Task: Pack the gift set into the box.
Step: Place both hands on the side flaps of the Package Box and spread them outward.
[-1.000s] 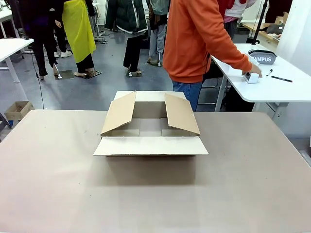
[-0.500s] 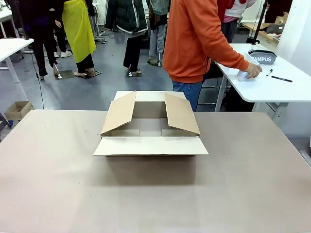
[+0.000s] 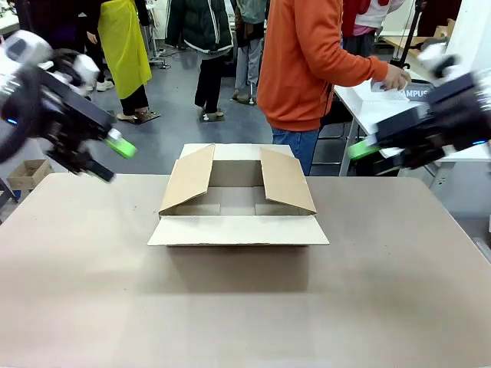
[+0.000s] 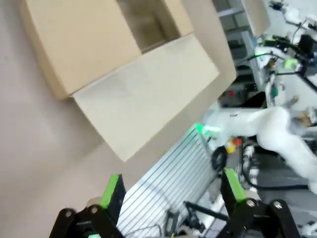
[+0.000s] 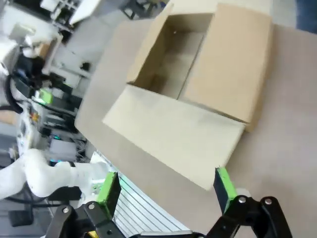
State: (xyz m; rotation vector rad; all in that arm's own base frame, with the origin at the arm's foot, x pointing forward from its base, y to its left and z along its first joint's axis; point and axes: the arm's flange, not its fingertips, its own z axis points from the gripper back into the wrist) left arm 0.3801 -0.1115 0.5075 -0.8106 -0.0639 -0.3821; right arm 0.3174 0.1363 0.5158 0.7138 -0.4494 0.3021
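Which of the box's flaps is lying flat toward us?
The near flap: it spreads level toward the camera, while the left flap and right flap slant up.

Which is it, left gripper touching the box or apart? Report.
Apart. The front view shows the left gripper in the air, well left of the box, with open table between them.

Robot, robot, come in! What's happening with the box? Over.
Left pincer, right pincer open, empty. Box open, looks empty. Pouch on far white table by person's hand. Nothing blocks the box.
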